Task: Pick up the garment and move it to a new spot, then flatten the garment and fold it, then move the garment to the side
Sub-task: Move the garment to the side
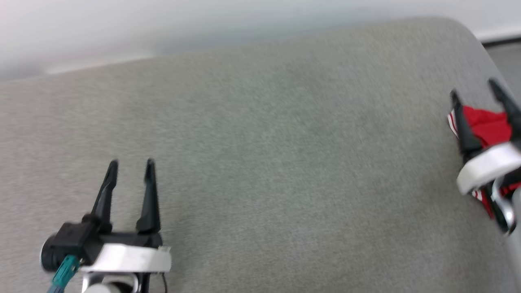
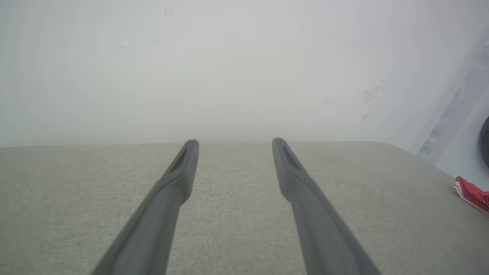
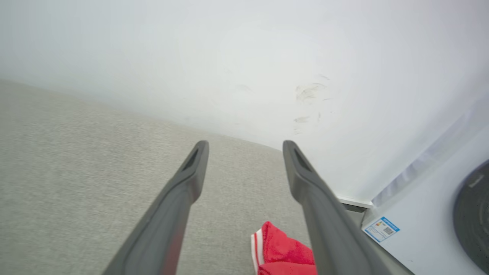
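left gripper (image 1: 131, 162), lower left, fingers released over the grey cushion (image 1: 285, 142); right gripper (image 1: 473, 88), right edge, fingers released, spread above the bunched red garment (image 1: 490, 126).

Most of the garment (image 1: 490, 126) is hidden by the right claw (image 1: 473, 87) and cut off at the picture edges.

In the smeared head view, only a red bunch and some striped trim show between and below the right claw's fingers. The frame edge cuts off the rest, and whether the fingers touch the cloth cannot be told. The right wrist view cuts the garment off at the bottom, between the fingers. The left claw (image 1: 132, 162) loses its wrist at the bottom edge. Beyond the right claw's outer finger, a sticker (image 3: 382, 229) is too small to read, and a dark round thing (image 3: 473, 214) is cropped.
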Available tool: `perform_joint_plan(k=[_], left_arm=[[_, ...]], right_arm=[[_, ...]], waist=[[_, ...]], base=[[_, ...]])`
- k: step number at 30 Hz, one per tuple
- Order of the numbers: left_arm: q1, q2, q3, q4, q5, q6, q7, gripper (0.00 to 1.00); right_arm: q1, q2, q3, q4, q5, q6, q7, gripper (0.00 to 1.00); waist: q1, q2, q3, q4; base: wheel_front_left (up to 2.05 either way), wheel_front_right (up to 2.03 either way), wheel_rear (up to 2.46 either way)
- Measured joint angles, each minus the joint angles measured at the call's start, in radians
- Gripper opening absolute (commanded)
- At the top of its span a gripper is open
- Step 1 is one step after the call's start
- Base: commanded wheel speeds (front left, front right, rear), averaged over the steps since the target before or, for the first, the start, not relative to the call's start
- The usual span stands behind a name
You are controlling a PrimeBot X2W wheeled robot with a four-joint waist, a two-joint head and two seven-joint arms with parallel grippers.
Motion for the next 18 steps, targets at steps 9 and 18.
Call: perform_joint_plan(k=[9,18], left_arm=[[0.098,-0.009,0.053,0.023,-0.008,0.007,0.000,1.00],[0.141,-0.010,0.032,0.055,-0.025,0.009,0.000,1.00]], right_arm=[[0.300,0.189,-0.104,-0.280,0.033,0.000,-0.027,1.00],[0.455,0.309,-0.109,-0.348,0.015,0.000,-0.038,1.00]], waist=[[-0.0001,0.0000,-0.104,0.091],[-0.0001,0.0000,-0.161,0.123]], base=[[0.00,0.00,0.00],[0.00,0.00,0.00]])
